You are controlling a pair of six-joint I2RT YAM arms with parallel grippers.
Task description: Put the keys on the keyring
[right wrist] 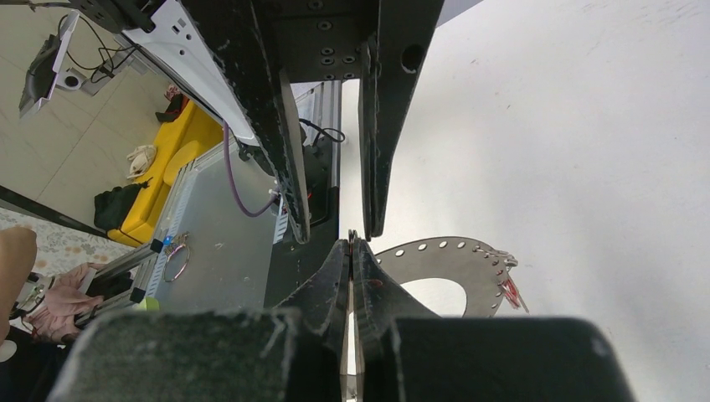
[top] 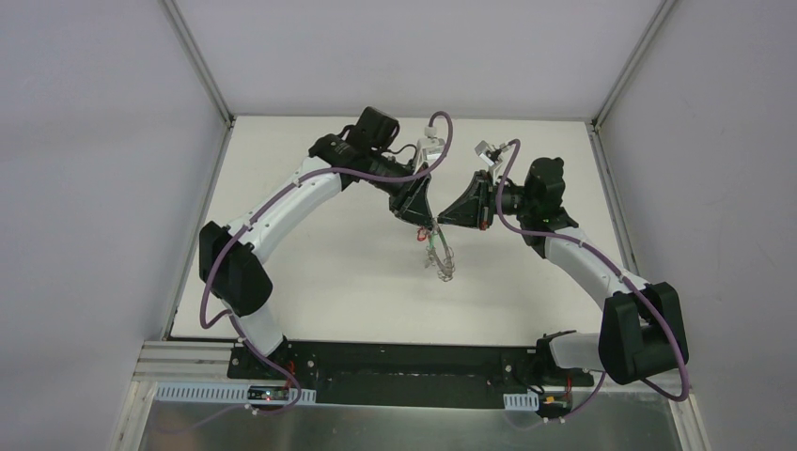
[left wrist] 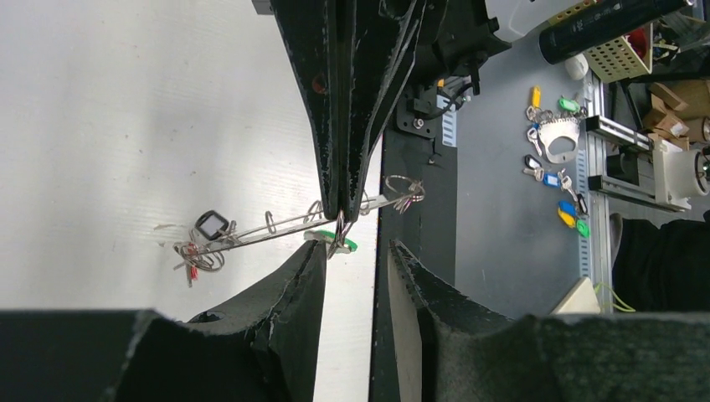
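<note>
White tabletop (top: 329, 282) lies below both arms. We see the right gripper (right wrist: 350, 247) pinched tight on the keyring (right wrist: 452, 255), holding it up in the air. Our left gripper (left wrist: 358, 248) stands partly parted just beside the green key (left wrist: 347, 245); a black key (left wrist: 211, 224) hangs further along the ring.

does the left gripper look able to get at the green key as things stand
Likely yes: the left gripper is open with the green key right at its fingertips, by the keyring that the right gripper pinches, though it crowds close.
</note>
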